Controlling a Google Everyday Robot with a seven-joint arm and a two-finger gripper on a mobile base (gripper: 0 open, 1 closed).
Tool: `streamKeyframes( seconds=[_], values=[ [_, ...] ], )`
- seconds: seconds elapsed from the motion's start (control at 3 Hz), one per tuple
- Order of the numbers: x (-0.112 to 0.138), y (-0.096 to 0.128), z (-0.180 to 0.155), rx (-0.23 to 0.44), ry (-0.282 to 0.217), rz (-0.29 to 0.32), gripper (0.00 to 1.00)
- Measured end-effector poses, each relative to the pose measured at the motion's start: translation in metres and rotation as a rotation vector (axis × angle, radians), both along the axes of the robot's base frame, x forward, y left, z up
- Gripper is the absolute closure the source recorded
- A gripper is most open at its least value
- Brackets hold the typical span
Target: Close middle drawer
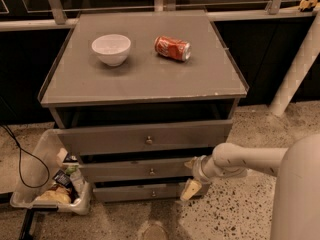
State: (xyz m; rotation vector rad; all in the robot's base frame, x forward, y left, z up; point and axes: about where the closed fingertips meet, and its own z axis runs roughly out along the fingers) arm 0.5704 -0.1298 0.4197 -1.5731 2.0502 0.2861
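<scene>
The grey cabinet has three drawers. The middle drawer (145,170), with a small round knob (152,172), stands slightly out from the cabinet, less far than the top drawer (142,136) above it. My gripper (190,176) is at the right end of the middle drawer's front, touching or nearly touching it. Its pale fingers (189,189) are spread apart, one up and one down, and hold nothing. My white arm (250,159) reaches in from the right.
A white bowl (111,48) and a red can (172,48) lying on its side are on the cabinet top. A clear bin of rubbish (50,184) stands on the floor at the cabinet's left, with a black cable (22,159) beside it. A white post (297,64) stands at the right.
</scene>
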Motion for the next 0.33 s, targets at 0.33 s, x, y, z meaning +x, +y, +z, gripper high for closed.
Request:
streamKeyframes(
  seconds=[0.33],
  values=[
    [0.0000,0.0000,0.0000,0.000,0.000,0.000,0.00]
  ],
)
